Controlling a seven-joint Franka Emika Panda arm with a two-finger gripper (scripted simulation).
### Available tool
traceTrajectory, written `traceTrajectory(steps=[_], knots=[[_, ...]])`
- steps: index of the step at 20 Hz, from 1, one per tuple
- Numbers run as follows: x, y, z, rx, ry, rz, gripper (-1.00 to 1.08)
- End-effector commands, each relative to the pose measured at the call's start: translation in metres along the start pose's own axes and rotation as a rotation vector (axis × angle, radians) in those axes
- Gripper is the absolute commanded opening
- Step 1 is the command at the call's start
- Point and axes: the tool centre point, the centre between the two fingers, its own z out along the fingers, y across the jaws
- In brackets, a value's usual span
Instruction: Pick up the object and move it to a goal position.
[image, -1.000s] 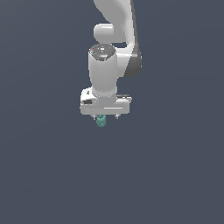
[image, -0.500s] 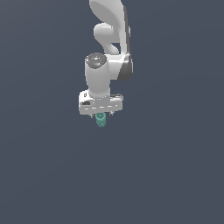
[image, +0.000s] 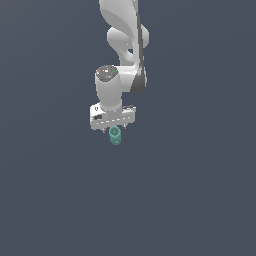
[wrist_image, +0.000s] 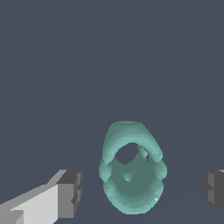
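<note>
Gripper (image: 114, 129) spread apart; teal object (wrist_image: 131, 173) between, gaps either side.

Counting it all up, I'm seeing just one teal object (image: 115, 135) (wrist_image: 131, 175), one white arm (image: 122, 60), and one tool (image: 113, 131) with two fingers (wrist_image: 65, 194) showing.

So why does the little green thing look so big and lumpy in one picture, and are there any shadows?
Wrist view: the camera sits close, so the object looks large, its render facets showing. Exterior view: the object is tiny under the gripper; flat, even light, no cast shadow visible.
</note>
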Motion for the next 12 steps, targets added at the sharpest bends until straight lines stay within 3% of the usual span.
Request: traceTrajectory(steps=[1,12], knots=[[-0.004,0.0,0.003,0.001,-0.001,-0.011,1.0],[-0.006,0.0,0.024,0.001,-0.001,-0.011,1.0]])
